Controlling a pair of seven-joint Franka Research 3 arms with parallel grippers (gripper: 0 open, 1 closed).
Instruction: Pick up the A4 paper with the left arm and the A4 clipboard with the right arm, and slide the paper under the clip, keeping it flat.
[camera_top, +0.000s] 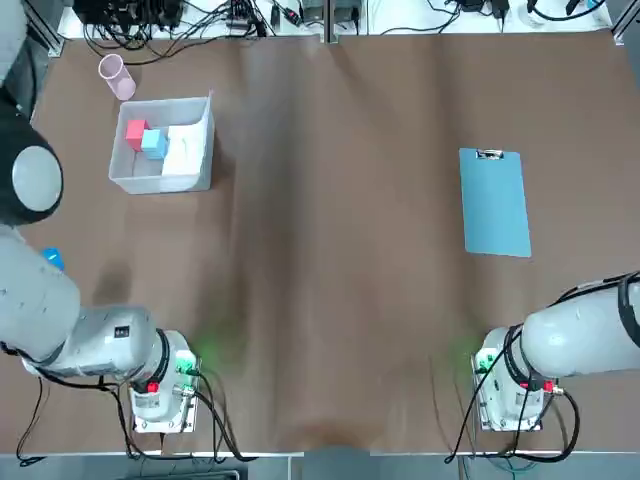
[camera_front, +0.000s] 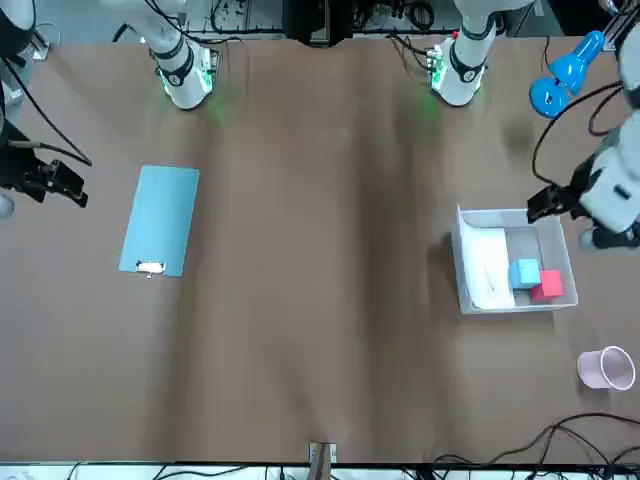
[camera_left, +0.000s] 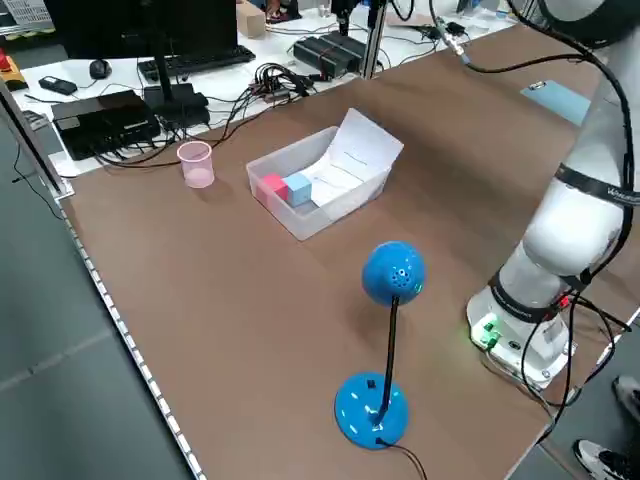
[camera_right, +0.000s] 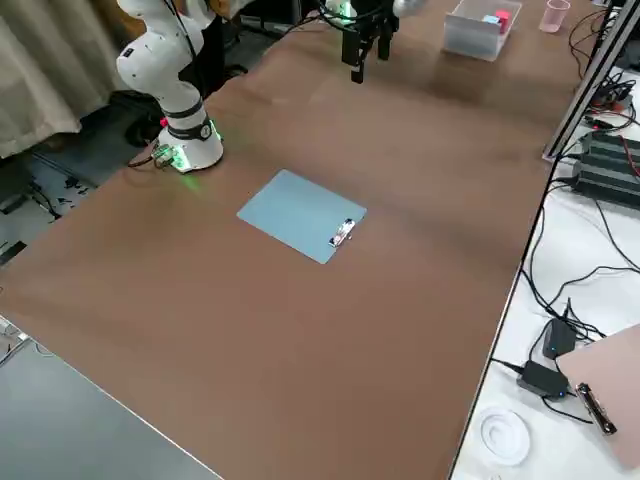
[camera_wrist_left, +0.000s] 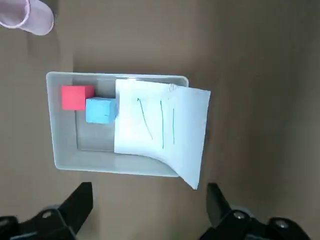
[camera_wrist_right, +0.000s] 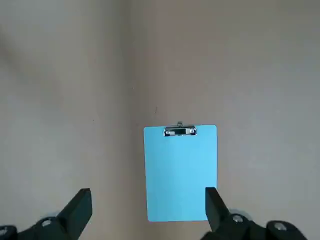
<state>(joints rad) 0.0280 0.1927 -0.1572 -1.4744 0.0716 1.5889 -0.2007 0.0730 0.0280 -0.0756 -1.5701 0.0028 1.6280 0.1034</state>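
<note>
Right, your A4 paper (camera_wrist_left: 165, 125) sits in the white plastic bin (camera_wrist_left: 112, 167), part of it lying inside and part rising over one end wall and sticking out past it, with a few pen strokes on its face. Sharing that bin you've got a red block (camera_wrist_left: 77, 97) and a light-blue block (camera_wrist_left: 101, 110), side by side, the blue one next to the sheet. Just beside the bin, out on the brown table (camera_top: 340, 300), stands a pink cup (camera_top: 117, 76). Over by the bin your left gripper (camera_wrist_left: 150, 200) hangs above the table, jaws wide apart, nothing between them. Across on the robot's right side, your A4 clipboard (camera_top: 496, 205) lies flat on the tabletop, well apart from the bin, its clip (camera_top: 490, 154) at the short edge farthest from the arm bases. Your right gripper (camera_wrist_right: 149, 200) hovers above the table on that side, jaws spread and holding nothing. Back on your left side, a blue lamp (camera_left: 371, 408) stands on the table.
</note>
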